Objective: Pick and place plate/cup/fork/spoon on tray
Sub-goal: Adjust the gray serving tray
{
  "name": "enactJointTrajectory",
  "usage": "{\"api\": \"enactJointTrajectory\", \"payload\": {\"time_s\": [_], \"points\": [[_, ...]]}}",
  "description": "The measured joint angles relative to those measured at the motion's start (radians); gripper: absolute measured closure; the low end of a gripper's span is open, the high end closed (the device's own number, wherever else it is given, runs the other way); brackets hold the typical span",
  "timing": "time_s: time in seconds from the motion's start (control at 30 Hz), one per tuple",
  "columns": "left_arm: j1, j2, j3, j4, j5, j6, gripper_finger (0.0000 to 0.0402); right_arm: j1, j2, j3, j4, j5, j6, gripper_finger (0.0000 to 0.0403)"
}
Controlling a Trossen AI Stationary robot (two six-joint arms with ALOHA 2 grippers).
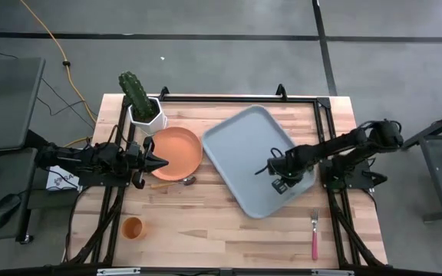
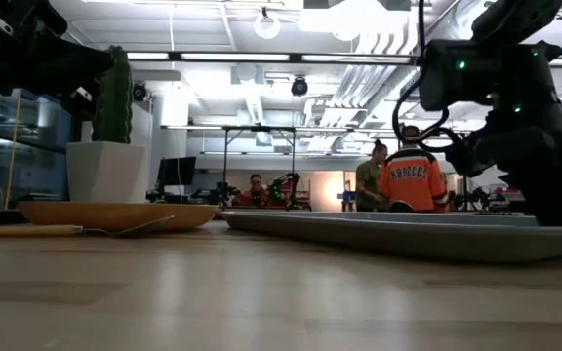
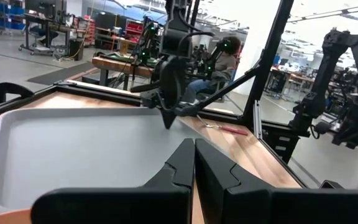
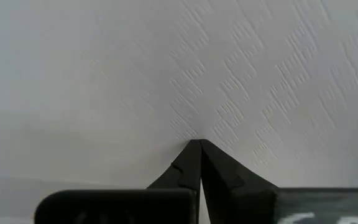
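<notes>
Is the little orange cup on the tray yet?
No. The cup stands on the bare wood, far from the tray.

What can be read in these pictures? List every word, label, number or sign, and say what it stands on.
Nothing can be quoted with certainty.
orange shirt of a person in the room behind the table: dark lettering across the back, too blurred to read.
white sheet by the left arm's base: dark print, too small to read.
tray, plate, cup: no marking shows.
</notes>
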Motion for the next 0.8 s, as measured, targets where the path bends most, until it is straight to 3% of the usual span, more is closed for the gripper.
{"api": "enactJointTrajectory", "payload": {"time_s": [0.17, 0.3, 0.5, 0.67, 0.8], "points": [[0.0, 0.0, 0.0, 0.0, 0.0, 0.0, 0.0401, -0.05, 0.002, 0.007, -0.105, 0.065, -0.041, 0.0403], [0.0, 0.0, 0.0, 0.0, 0.0, 0.0, 0.0401, -0.081, 0.008, 0.022, -0.202, 0.18, -0.06, 0.0403], [0.0, 0.0, 0.0, 0.0, 0.0, 0.0, 0.0401, -0.094, 0.002, 0.158, -0.245, 0.349, -0.06, 0.0403], [0.0, 0.0, 0.0, 0.0, 0.0, 0.0, 0.0401, -0.136, -0.01, 0.275, 0.072, 0.372, -0.16, 0.0403], [0.0, 0.0, 0.0, 0.0, 0.0, 0.0, 0.0401, -0.274, 0.042, 0.362, 0.277, 0.352, -0.268, 0.0403]]}}
